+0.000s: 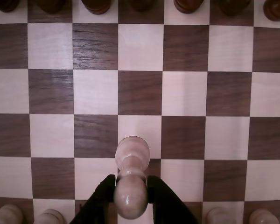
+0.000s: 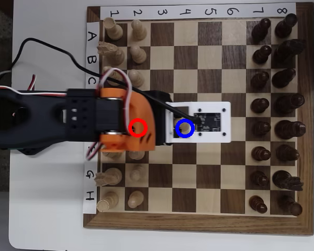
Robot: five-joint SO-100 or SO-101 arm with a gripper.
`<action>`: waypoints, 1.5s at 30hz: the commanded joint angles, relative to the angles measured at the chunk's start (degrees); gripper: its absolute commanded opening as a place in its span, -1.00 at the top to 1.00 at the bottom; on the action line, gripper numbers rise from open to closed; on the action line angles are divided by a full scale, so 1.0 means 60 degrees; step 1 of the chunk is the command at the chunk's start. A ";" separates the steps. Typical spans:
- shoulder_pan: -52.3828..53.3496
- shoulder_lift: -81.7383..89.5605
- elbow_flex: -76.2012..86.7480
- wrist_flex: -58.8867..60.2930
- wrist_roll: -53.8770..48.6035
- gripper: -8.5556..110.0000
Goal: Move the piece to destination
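Clearly upright, the pawn (image 1: 130, 179) sits between fingers (image 1: 99, 203).

Black link body with rows of small round holes. Orange printed wrist housing (image 2: 126, 121), rounded in outline. Red, white and black wires (image 2: 121, 78) looped over the housing; a further black cable (image 2: 42, 48) trailing off to the rear. White rectangular camera plate (image 2: 209, 122) with corner holes, carrying a black circuit board. Tool (image 1: 129, 196) with two black fingers (image 1: 99, 201), matt finish.
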 commanded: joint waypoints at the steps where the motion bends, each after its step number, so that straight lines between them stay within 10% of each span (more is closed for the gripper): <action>1: 0.0000 -0.0176 -0.0557 -0.0264 -0.0088 0.86; 45: 0.0220 -0.1611 -0.0425 -0.1201 -0.0820 0.60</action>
